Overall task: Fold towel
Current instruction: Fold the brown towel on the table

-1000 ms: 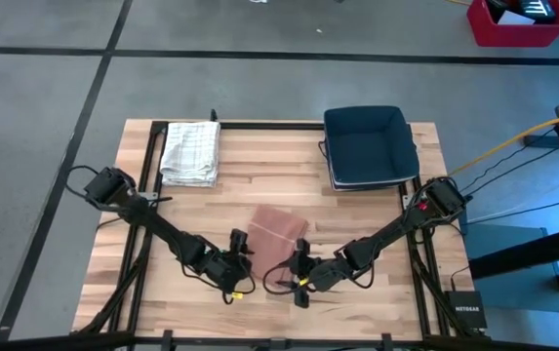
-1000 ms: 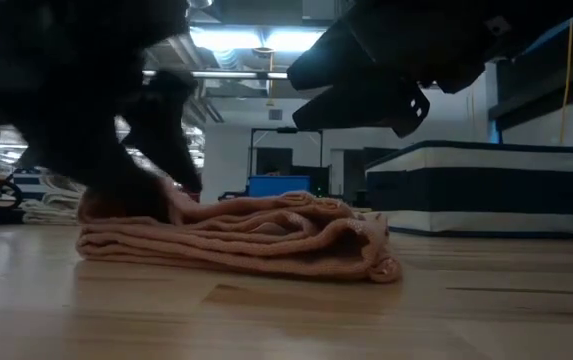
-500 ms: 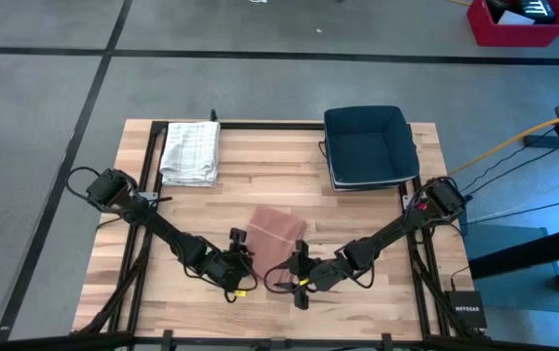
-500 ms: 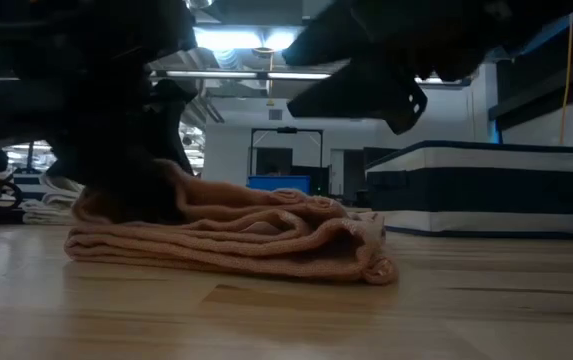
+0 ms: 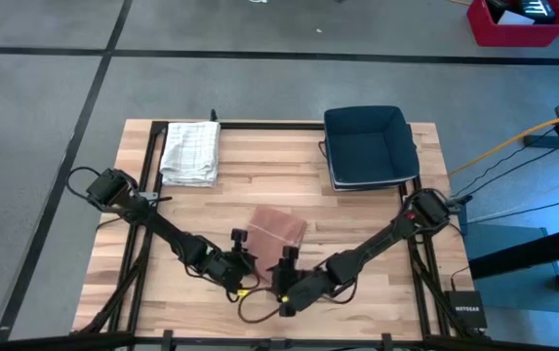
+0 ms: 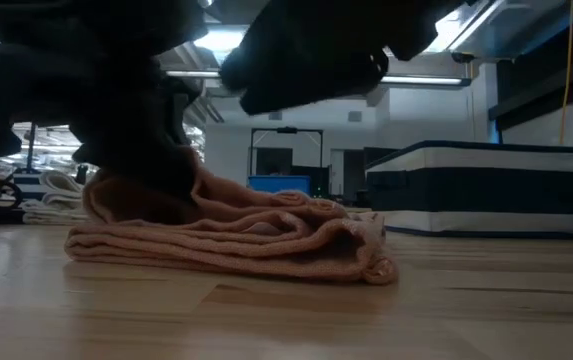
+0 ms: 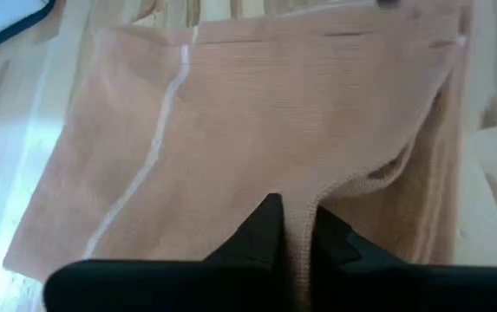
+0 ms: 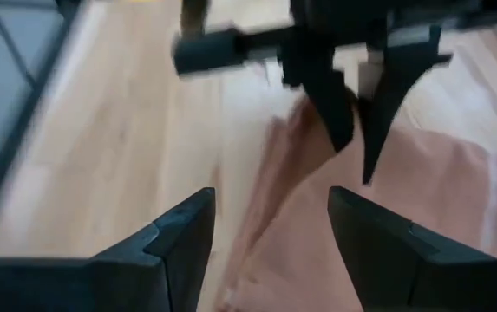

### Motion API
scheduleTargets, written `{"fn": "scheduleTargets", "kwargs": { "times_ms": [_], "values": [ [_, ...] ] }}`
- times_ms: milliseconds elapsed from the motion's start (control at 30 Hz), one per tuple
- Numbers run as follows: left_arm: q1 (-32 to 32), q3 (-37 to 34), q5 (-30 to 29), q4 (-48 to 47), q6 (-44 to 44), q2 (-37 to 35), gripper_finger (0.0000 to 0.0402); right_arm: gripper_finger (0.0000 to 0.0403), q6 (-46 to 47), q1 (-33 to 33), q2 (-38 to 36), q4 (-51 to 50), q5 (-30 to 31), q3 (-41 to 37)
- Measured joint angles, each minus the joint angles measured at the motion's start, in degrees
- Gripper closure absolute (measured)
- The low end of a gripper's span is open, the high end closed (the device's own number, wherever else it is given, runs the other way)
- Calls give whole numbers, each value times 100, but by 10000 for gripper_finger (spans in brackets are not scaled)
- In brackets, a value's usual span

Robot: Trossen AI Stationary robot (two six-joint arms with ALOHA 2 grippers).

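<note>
Since a second ago the left gripper has pinched down on the near edge of the pink towel, and the right gripper has swung across toward the same edge, so the two now sit close together at the front of the table.

In the left wrist view a ridge of towel cloth stands squeezed between the left gripper's nearly shut fingers, with the rest of the folded towel spreading flat ahead of them. The right gripper's fingers stand wide apart and hold nothing; the towel lies just ahead of and below them, with the left gripper directly in front.

The main risk, as I judge it, is a shallow grip: the left gripper seems to hold only a thin pleat, perhaps just the top layer, so lifting may peel one layer off and undo the fold rather than carry the whole edge. The right gripper is also very near the left one, so a careless advance could knock them together or drag the towel sideways. The low view shows the stacked layers already bunched and uneven, which invites a crooked fold.
</note>
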Motion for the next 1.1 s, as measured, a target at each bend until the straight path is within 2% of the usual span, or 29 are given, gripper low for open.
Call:
{"fn": "scheduleTargets", "kwargs": {
  "times_ms": [133, 300, 400, 700, 833, 1100],
  "values": [
    [77, 2, 0, 103, -102, 0, 396, 173, 230, 0, 295, -689, 315, 419],
    [136, 7, 0, 117, -317, 0, 394, 173, 718, -16, 562, -606, 569, 565],
    [136, 7, 0, 122, -403, 0, 391, 173, 739, -16, 743, -606, 578, 646],
    [130, 7, 0, 116, -437, 0, 390, 173, 900, -127, 942, -967, 1109, 838],
    [130, 7, 0, 116, -441, 0, 390, 173, 897, -134, 942, -1113, 972, 860],
    [130, 7, 0, 116, -463, 0, 390, 173, 866, -118, 942, -793, 713, 867]
  ]
}}
